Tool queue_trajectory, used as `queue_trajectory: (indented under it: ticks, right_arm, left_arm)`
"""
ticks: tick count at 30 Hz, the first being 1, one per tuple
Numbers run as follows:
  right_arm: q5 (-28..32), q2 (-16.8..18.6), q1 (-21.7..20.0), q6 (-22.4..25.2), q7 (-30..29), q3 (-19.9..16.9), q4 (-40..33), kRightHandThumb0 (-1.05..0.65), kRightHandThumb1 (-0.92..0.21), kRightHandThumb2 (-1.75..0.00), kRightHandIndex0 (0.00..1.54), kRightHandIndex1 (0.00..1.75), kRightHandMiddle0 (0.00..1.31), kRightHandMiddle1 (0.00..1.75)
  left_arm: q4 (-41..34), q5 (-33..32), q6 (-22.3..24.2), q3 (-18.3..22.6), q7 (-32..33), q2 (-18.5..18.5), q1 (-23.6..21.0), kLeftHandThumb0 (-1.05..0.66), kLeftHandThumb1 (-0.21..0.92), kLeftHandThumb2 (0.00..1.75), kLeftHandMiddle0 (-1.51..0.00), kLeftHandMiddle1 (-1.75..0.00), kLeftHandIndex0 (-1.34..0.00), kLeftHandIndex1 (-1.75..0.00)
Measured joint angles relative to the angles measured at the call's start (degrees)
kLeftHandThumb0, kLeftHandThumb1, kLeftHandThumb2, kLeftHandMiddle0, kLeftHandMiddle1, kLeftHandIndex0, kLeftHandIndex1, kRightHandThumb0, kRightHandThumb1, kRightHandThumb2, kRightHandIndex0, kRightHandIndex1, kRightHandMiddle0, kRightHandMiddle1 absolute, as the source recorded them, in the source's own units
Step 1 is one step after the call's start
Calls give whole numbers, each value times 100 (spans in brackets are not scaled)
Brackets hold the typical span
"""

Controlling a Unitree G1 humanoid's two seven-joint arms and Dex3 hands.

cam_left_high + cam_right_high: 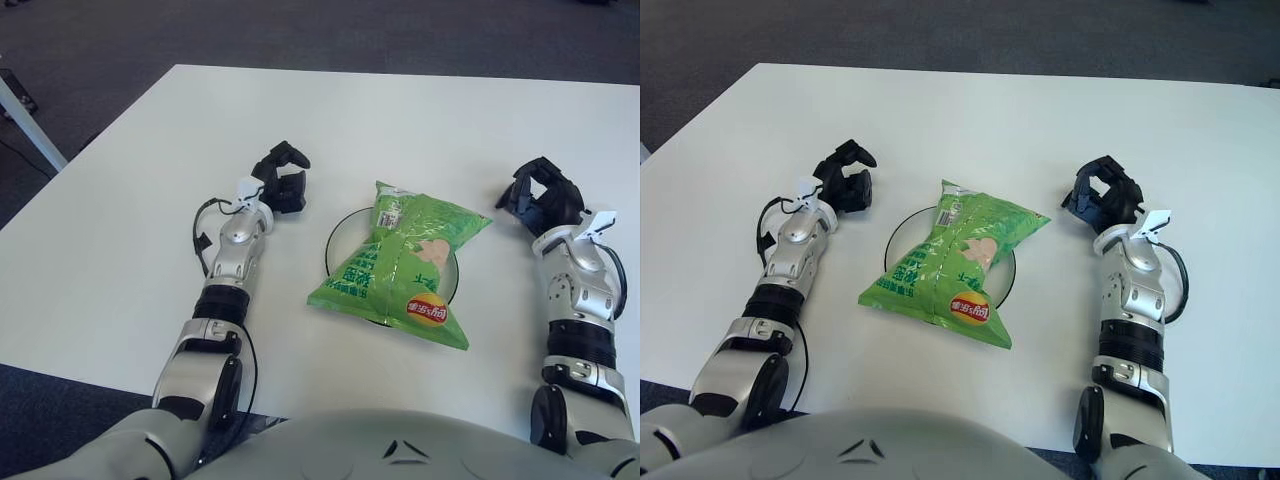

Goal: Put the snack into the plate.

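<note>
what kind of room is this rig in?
Probably an office or lab test space: a plain white table on dark grey carpet, with only a green snack bag on a plate. Left hand and right hand flank the plate, holding nothing.

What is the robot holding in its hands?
Nothing. The snack bag lies on the plate, between the empty left hand and right hand.

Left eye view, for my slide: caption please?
Green snack bag lying on the plate, left hand and right hand empty at either side.
</note>
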Motion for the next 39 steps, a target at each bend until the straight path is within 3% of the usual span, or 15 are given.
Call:
queue_trajectory:
  ticks: [13, 22, 39]
  right_arm:
    - [-459, 189, 82, 243, -652, 422, -463, -51, -24, -141, 128, 175, 67, 175]
    - [-410, 203, 157, 743, -619, 495, -703, -50, -26, -138, 129, 175, 66, 175]
    - [-431, 104, 174, 973, -539, 527, -795, -50, -27, -138, 132, 175, 65, 175]
  left_arm:
    - [281, -112, -255, 95, -266, 97, -121, -44, 44, 116, -110, -175, -51, -175]
    - [457, -177, -425, 154, -332, 126, -178, -44, 42, 119, -110, -175, -53, -175]
    - [621, -162, -538, 158, -270, 125, -248, -45, 39, 122, -108, -175, -55, -175]
